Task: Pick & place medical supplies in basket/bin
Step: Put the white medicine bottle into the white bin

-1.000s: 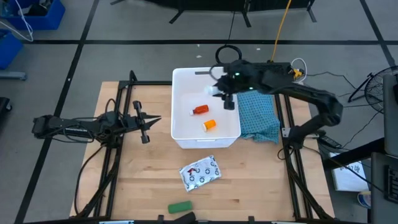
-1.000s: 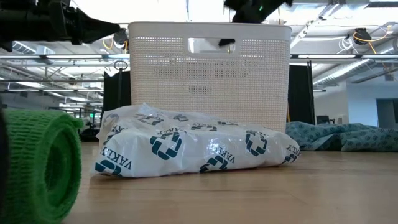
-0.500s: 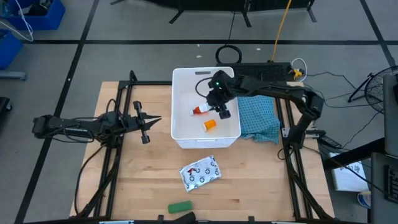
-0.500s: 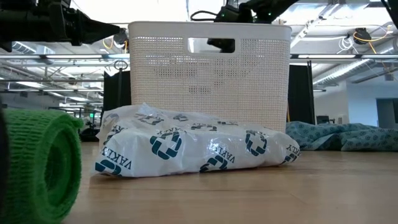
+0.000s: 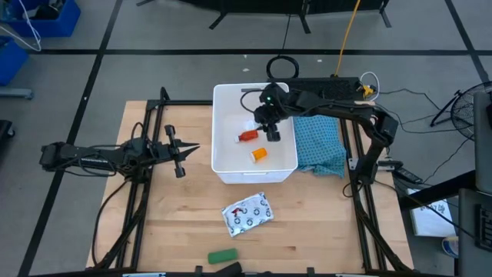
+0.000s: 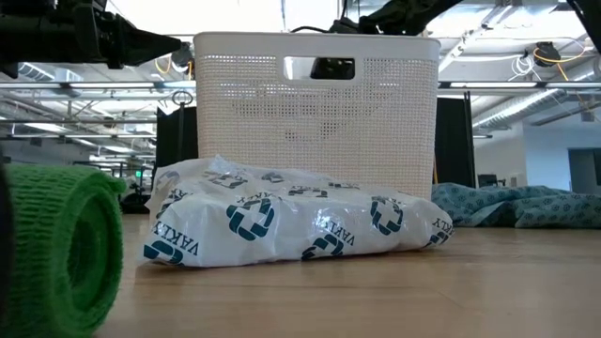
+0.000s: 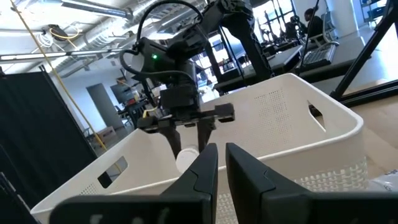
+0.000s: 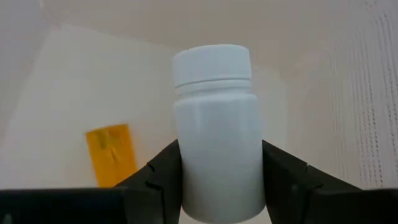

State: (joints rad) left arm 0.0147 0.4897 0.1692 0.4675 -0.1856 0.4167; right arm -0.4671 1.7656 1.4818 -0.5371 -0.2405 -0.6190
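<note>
From above, the right gripper (image 5: pixel 269 125) reaches into the white bin (image 5: pixel 228 171) at the counter's (image 5: pixel 177 231) far middle, above a red bottle (image 5: pixel 247 135) and an orange bottle (image 5: pixel 260 154) lying on its floor. A teal cloth (image 5: pixel 321 146) lies just right of the bin. The printed white pouch (image 5: pixel 247 214) and a green roll (image 5: pixel 221 255) lie on the near counter. The left gripper (image 5: pixel 180 153) waits left of the bin, fingers close together.

At counter level, the pouch (image 6: pixel 291 223) lies before the bin (image 6: pixel 316 122), the green roll (image 6: pixel 58 249) nearest the camera.

The left wrist view shows the right gripper (image 7: pixel 185 132) holding something white over the bin (image 7: pixel 280 121).

The right wrist view shows the white bottle (image 8: pixel 216 130) clamped between its fingers (image 8: pixel 155 171), the orange bottle (image 8: pixel 111 154) below.
</note>
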